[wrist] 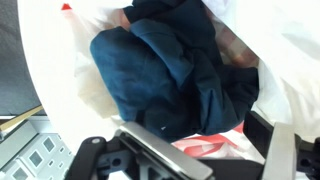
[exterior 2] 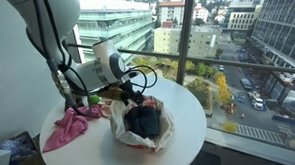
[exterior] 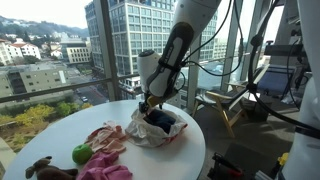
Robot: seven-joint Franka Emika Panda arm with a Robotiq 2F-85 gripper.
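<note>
Wrist view shows navy cloth (wrist: 170, 70), not green ball (exterior: 81, 153).

The bag (exterior 2: 140, 133) stuffed with dark clothes (wrist: 170, 70) fills the middle of the table (exterior 2: 191, 119), its white rim standing up close under the tool (exterior 2: 128, 95). On one side pink cloths (exterior 2: 67, 128) and a green ball (exterior: 81, 153) crowd it; the strip toward the window (exterior 2: 237, 59) lies bare.

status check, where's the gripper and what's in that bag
Gripper open, low over the white bag mouth. Dark blue cloth bunched inside the bag, not gripped. Pink cloths and green ball lie beside the bag, not under the gripper.
</note>
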